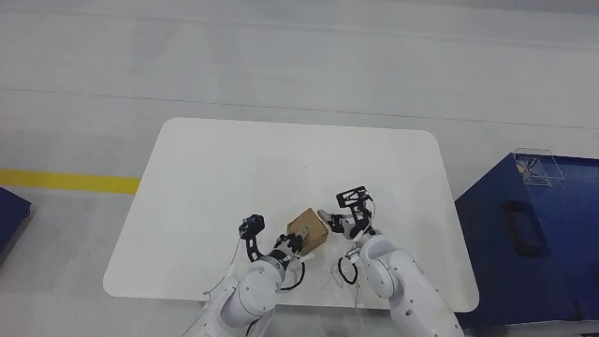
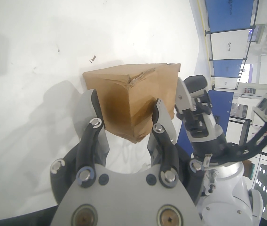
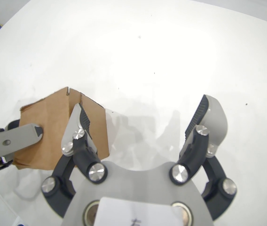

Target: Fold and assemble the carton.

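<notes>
Top view: carton (image 1: pixel 307 228) location, progress?
— Near the bench (image 1: pixel 281 159) front edge. Walls squared, one corner crumpled; I judge flap closure outstanding. My left hand (image 2: pixel 126 97) grips its corner; right hand (image 3: pixel 143 102) spread wide, resting against it.

Light: bright, even, from overhead.
Glare: your table (image 3: pixel 161 48) washes out white in right wrist view.
Shadow: soft grey beside carton (image 2: pixel 133 99), 6 o'clock on table.
Distortion: wrist views bow at edges.

The carton (image 1: pixel 307 227) sat by the table's (image 1: pixel 281 159) near edge, between the left gripper (image 1: pixel 292 241) and the right gripper (image 1: pixel 329 222).
</notes>
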Available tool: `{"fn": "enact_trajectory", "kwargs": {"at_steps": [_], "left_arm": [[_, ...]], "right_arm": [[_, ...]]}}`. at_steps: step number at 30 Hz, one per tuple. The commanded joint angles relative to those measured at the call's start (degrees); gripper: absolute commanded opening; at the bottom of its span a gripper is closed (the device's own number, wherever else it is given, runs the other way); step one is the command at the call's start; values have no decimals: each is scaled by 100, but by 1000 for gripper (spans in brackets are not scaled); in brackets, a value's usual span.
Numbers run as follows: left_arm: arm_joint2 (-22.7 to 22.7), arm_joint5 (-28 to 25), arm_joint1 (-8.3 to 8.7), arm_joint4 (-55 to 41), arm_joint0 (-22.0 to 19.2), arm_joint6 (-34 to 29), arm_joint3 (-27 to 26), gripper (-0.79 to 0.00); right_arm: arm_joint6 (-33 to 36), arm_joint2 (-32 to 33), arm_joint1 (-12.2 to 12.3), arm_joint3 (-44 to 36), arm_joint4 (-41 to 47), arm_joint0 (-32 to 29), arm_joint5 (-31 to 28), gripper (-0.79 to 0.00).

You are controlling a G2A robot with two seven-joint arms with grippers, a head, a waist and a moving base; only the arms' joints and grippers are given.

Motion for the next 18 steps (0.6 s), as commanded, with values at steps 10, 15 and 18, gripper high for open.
{"fn": "enact_trajectory", "kwargs": {"at_steps": [10, 15, 18], "left_arm": [[-74, -32, 13, -69, 102, 126, -152, -265], [-172, -185, 34, -102, 241, 277, -318, 0], [-242, -475, 67, 49, 355, 435, -486, 0]], "right_arm": [[244, -99, 18, -15, -278, -83, -155, 0], [341, -143, -5, 108, -210, 36, -104, 0], [267, -84, 1, 7, -109, 12, -184, 0]]}}
